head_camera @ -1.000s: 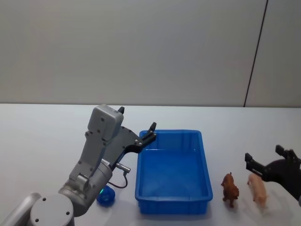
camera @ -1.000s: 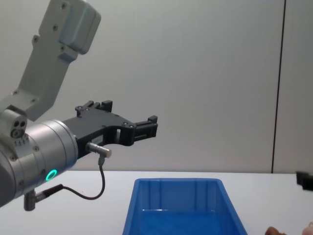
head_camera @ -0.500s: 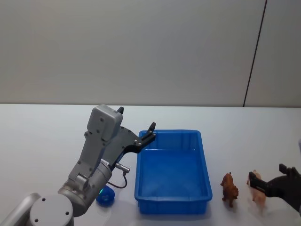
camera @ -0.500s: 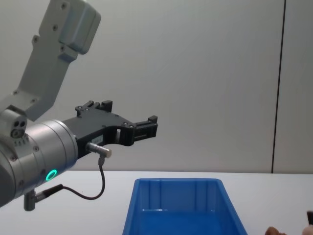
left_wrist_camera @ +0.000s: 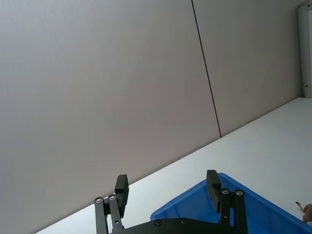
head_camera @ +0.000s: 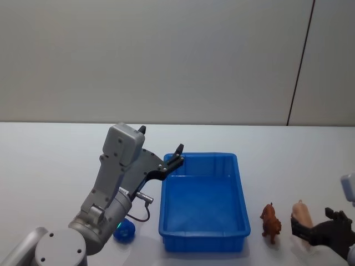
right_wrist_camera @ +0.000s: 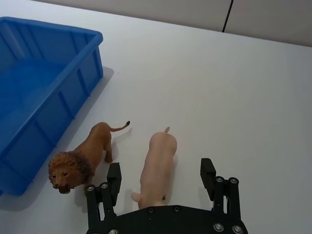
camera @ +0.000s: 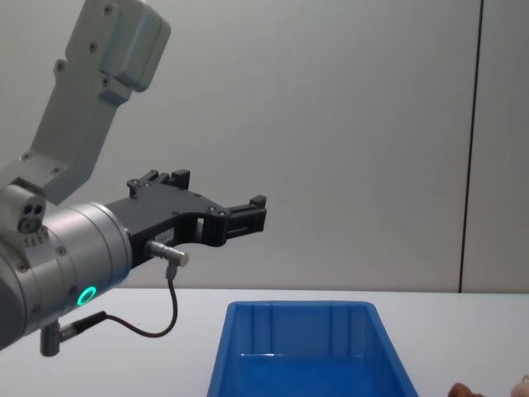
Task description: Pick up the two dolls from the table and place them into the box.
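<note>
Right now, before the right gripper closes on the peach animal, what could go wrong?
One finger of the open right gripper stands close to the lion; descending, it may knock it over. The peach animal is narrow and rounded, so it might slip or tip. The left gripper hangs open over the blue bin's left rim.

Robotics lab or test cell, judged from the setup. A plain white table (head_camera: 55,149) is set against bare grey wall panels (head_camera: 138,55) split by a dark vertical seam (head_camera: 301,61). A grey robot arm (head_camera: 119,166) with an exposed cable (camera: 173,302) and a lit green status ring (camera: 85,295) is seen over it. Simple props are laid out: a blue bin (head_camera: 202,243), a toy lion (head_camera: 271,221), a toy pig (head_camera: 301,212).
</note>
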Action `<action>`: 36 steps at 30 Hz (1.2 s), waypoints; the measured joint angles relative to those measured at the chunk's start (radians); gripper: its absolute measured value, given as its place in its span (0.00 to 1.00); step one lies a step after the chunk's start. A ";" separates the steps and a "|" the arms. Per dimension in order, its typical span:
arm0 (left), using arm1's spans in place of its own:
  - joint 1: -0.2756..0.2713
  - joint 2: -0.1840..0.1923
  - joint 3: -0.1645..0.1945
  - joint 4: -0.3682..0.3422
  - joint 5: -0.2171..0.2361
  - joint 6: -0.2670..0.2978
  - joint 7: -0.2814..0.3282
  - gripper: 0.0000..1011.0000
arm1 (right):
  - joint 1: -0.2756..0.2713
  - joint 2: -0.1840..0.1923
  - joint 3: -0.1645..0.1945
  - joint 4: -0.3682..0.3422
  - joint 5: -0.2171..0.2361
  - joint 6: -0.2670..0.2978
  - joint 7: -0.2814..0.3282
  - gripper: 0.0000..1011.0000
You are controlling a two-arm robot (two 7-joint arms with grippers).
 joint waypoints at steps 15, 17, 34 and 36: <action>0.000 0.000 0.000 0.000 0.000 0.000 0.000 0.99 | 0.017 -0.022 -0.012 0.036 -0.025 0.046 -0.011 0.87; 0.000 0.000 0.000 0.000 0.000 0.000 0.000 0.99 | 0.020 -0.024 -0.013 0.040 -0.026 0.052 -0.012 0.84; 0.000 0.000 0.000 0.000 0.000 0.000 0.000 0.99 | 0.041 -0.044 -0.014 0.067 -0.020 0.085 -0.018 0.36; 0.000 0.000 0.000 0.000 0.000 0.000 0.000 0.99 | 0.042 -0.044 -0.013 0.066 -0.019 0.082 -0.018 0.36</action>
